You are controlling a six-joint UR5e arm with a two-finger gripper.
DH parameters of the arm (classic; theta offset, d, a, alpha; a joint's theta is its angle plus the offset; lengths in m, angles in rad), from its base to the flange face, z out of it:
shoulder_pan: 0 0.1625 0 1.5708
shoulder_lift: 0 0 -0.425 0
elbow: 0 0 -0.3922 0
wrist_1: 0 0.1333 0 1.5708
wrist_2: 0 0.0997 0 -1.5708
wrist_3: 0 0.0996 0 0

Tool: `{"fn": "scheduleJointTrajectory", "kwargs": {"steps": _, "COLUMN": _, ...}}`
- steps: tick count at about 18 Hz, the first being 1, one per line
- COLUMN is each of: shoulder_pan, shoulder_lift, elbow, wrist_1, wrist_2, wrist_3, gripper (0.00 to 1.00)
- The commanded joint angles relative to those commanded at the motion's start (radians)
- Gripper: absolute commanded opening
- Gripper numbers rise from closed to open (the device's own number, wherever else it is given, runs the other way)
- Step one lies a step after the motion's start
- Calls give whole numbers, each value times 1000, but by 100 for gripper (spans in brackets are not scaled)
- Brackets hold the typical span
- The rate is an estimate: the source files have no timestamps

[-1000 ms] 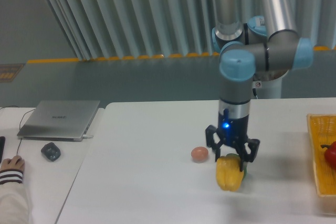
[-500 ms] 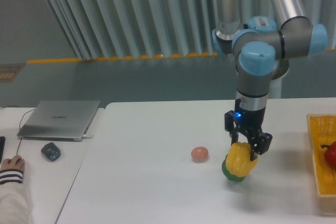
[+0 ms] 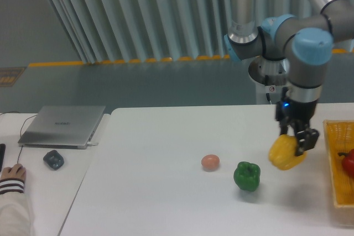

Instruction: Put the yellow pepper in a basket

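The yellow pepper (image 3: 284,153) hangs tilted above the table, right of centre, held in my gripper (image 3: 295,137), which is shut on its upper part. The basket (image 3: 336,164), a shallow yellow-orange mesh tray, lies at the table's right edge, a short way right of the pepper and partly cut off by the frame. The pepper is apart from the basket and left of its near rim.
A green pepper (image 3: 247,176) stands on the table left of my gripper. A small pinkish round object (image 3: 210,162) lies further left. A red pepper (image 3: 348,163) sits in the basket. A laptop (image 3: 63,125), a mouse (image 3: 53,159) and a person's hand (image 3: 12,174) are on the left.
My gripper has carried the yellow pepper up and to the right, away from the green pepper, which now stands uncovered on the table. The pepper is closer to the basket.
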Motion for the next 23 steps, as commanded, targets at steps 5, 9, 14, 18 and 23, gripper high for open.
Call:
{"fn": "scheduleJointTrajectory", "kwargs": {"steps": 5, "shoulder_pan": 31, "shoulder_lift": -11, "elbow": 23, "wrist_1": 3, "wrist_2": 164, "wrist_3": 164, "gripper": 47}}
{"fn": "scheduleJointTrajectory", "kwargs": {"steps": 9, "shoulder_pan": 67, "shoulder_lift": -23, "elbow": 20, "wrist_1": 8, "wrist_2": 168, "wrist_3": 308, "gripper": 47}}
{"fn": "scheduleJointTrajectory", "kwargs": {"steps": 14, "shoulder_pan": 138, "shoulder_lift": -44, "elbow": -24, "wrist_1": 61, "wrist_2": 169, "wrist_3": 500, "gripper": 47}}
{"fn": "scheduleJointTrajectory", "kwargs": {"steps": 18, "shoulder_pan": 187, "shoulder_lift": -43, "elbow": -41, "wrist_1": 71, "wrist_2": 172, "wrist_3": 591, "gripper": 47}}
{"fn": "scheduleJointTrajectory", "kwargs": {"steps": 23, "shoulder_pan": 252, "shoulder_lift": -63, "elbow": -41, "wrist_1": 109, "wrist_2": 172, "wrist_3": 710, "gripper": 47}}
